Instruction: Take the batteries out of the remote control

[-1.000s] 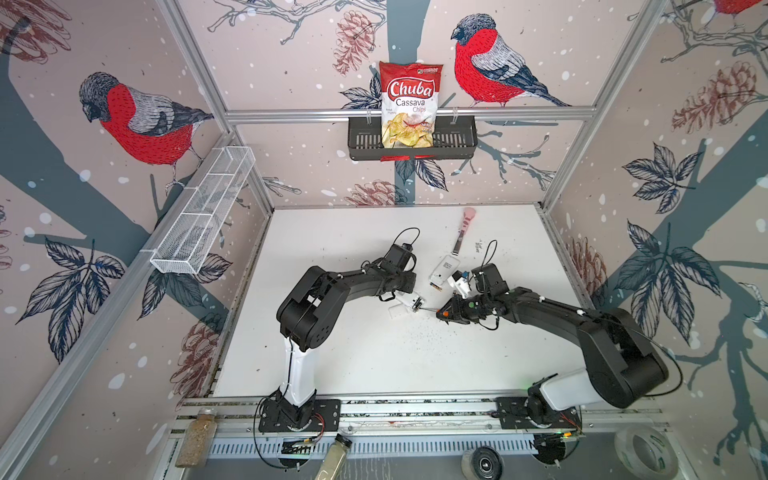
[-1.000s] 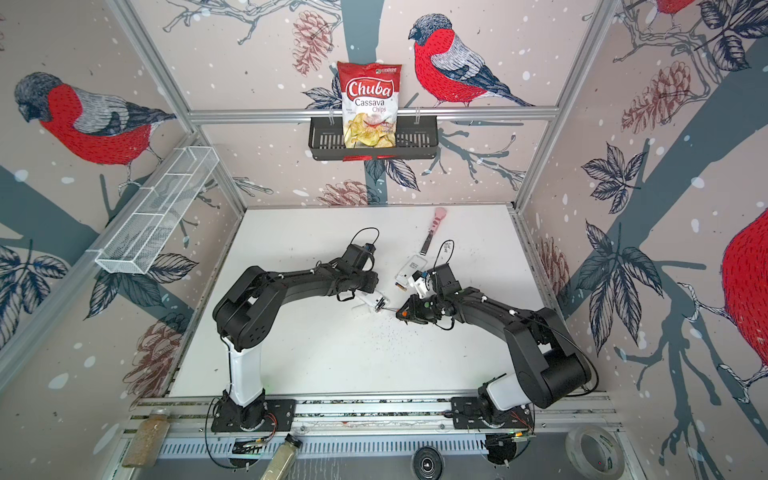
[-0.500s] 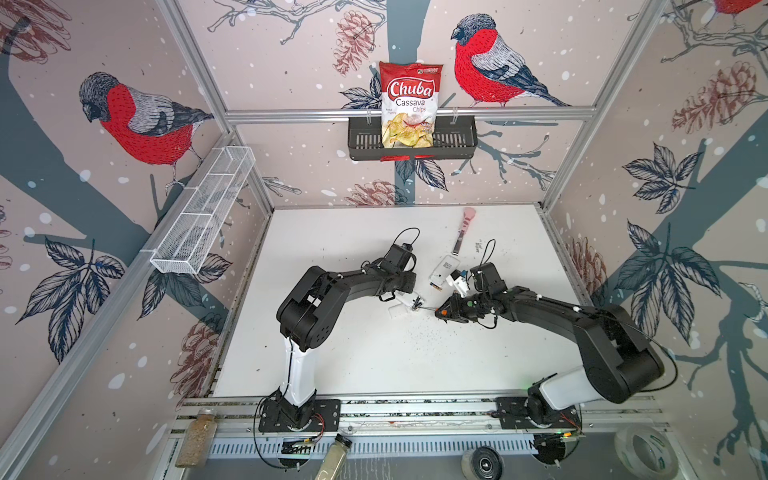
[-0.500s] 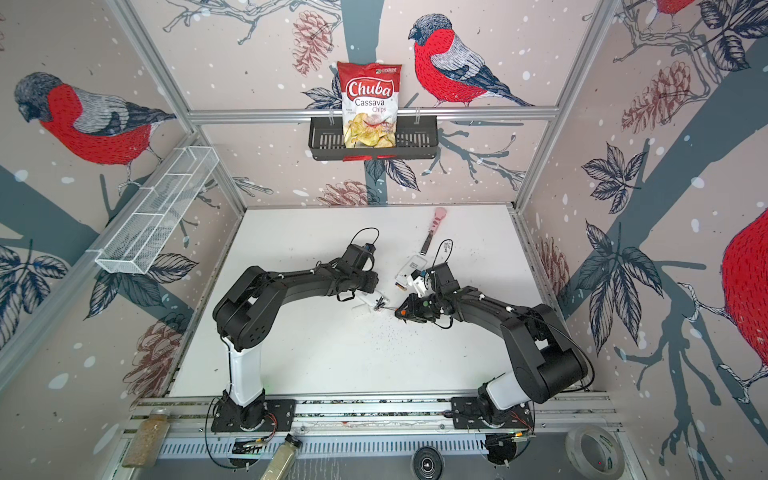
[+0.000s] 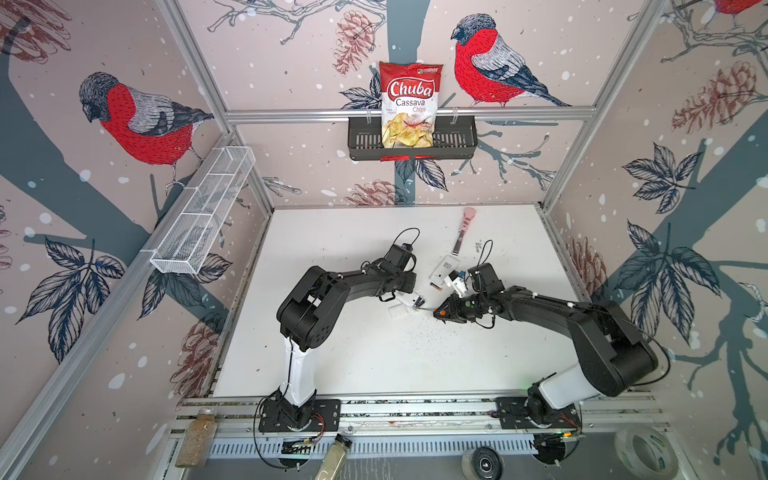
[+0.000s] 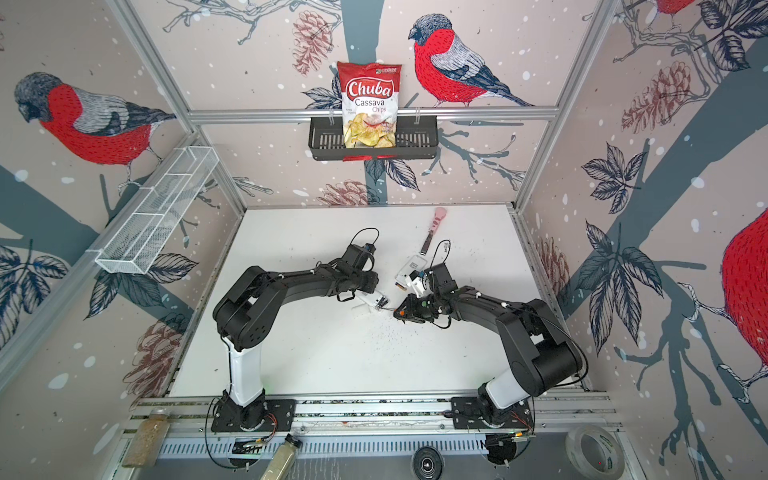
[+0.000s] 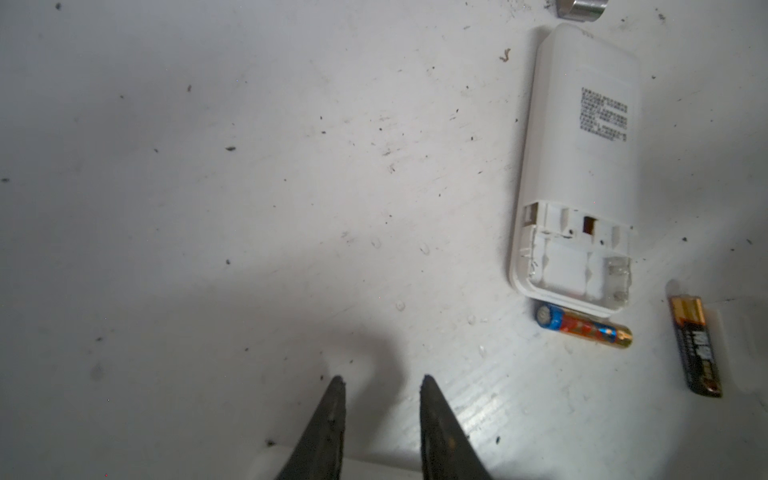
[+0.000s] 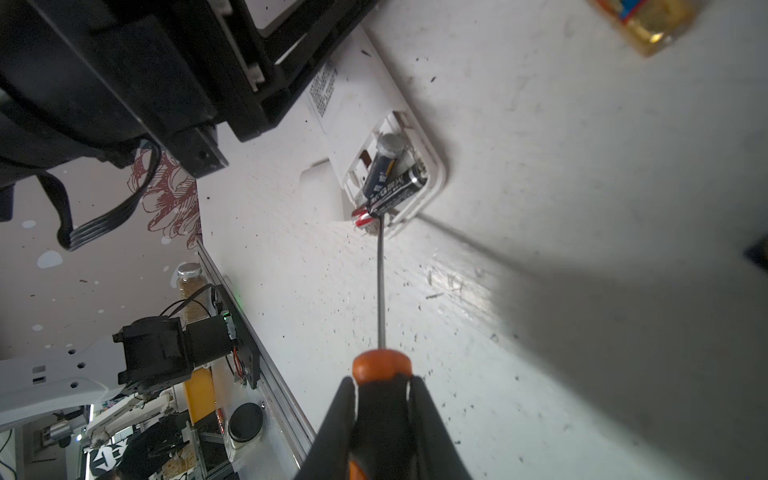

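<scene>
My left gripper (image 5: pixel 409 296) is shut on one end of a white remote control (image 8: pixel 353 95) that lies back-up on the table. In the left wrist view the gripper's tips (image 7: pixel 381 378) stick out past the remote with nothing between them. The remote's compartment is open and holds two dark batteries (image 8: pixel 395 187); one battery (image 8: pixel 384 162) is tilted up at one end. My right gripper (image 8: pixel 382 380) is shut on an orange-handled screwdriver (image 8: pixel 380 291), whose tip touches the compartment's edge beside the batteries. In both top views the right gripper (image 6: pixel 401 311) sits just right of the remote (image 6: pixel 376 300).
A second white remote (image 7: pixel 582 166) lies behind with an empty compartment, with a colourful battery (image 7: pixel 582 328) and a black battery (image 7: pixel 696 349) loose beside it. A pink-handled tool (image 5: pixel 465 226) lies farther back. A loose white cover piece (image 5: pixel 394 311) lies by the held remote.
The right gripper with the screwdriver has crept slightly left toward the held remote. The left arm has not moved.
</scene>
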### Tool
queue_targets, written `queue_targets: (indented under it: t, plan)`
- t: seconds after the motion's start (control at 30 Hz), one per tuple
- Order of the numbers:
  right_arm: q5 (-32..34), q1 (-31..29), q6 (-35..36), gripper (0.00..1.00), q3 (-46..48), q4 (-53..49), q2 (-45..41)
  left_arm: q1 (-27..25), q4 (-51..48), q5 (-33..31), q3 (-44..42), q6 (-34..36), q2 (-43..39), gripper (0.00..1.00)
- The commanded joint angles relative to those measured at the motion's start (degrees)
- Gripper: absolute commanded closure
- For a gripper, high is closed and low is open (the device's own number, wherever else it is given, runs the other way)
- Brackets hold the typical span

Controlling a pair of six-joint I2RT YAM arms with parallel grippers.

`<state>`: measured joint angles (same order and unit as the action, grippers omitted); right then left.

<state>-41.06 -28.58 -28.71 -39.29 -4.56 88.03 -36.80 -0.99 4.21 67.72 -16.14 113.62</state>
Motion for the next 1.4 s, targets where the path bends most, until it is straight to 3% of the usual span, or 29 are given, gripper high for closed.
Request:
queue_targets:
  t: [0.0,1.37]
  plan:
    - [-0.4,0.1,-1.0,1.0,-0.1,2.8,0.4,0.1,-4.1,0.9,-0.4,-0.1,0.3,0.69]
    - [-0.2,7.4,0.0,1.0,-2.2,1.0,-0.4,0.7,-4.1,1.0,-0.5,0.0,-0.3,0.69]
